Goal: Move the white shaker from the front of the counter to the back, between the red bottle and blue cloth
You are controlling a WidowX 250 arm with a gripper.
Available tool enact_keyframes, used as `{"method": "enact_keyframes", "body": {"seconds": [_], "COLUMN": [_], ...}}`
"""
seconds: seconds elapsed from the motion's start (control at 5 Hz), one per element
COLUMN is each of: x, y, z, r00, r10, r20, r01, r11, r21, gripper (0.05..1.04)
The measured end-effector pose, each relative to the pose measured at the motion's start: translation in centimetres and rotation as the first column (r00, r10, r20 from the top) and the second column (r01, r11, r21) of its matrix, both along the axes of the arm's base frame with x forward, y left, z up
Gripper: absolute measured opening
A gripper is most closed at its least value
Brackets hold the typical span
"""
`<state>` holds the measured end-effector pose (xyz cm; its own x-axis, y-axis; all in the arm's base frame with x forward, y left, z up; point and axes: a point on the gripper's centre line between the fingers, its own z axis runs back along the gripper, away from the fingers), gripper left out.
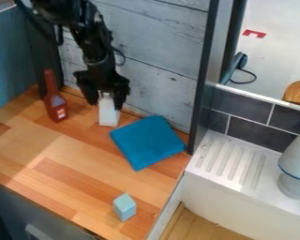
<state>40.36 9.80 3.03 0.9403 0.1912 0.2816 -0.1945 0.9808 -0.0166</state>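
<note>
You have the white bottle (108,113) directly beneath the gripper (106,99), its top reaching up into the gripper's lower end. The bottle looks upright, its long axis running roughly in line with the way the gripper hangs, so the two meet end to end rather than crosswise. Whether the gripper is clamped on it or merely around it, you cannot tell from here. Just beside the bottle, toward the front right as you look, the folded blue cloth (148,142) lies flat on the wooden counter (58,159). Left of the bottle you see the red-brown bottle (55,101), standing apart from it. Well in front of the white bottle sits the pale blue block (124,207).
</note>
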Motion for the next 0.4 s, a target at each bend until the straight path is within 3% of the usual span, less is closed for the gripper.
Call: {"method": "enact_keyframes", "body": {"seconds": [0.2,0.4], "x": [-1.1,-4.2], "y": [-0.8,-0.4], "z": [2.9,4.6], "r00": [0.999,0.999], "r10": [-0.012,0.004], "r20": [0.053,0.039], "r01": [0.013,-0.003], "r11": [1.0,0.999], "r21": [-0.025,-0.041], "gripper": [1.009,1.006]}}
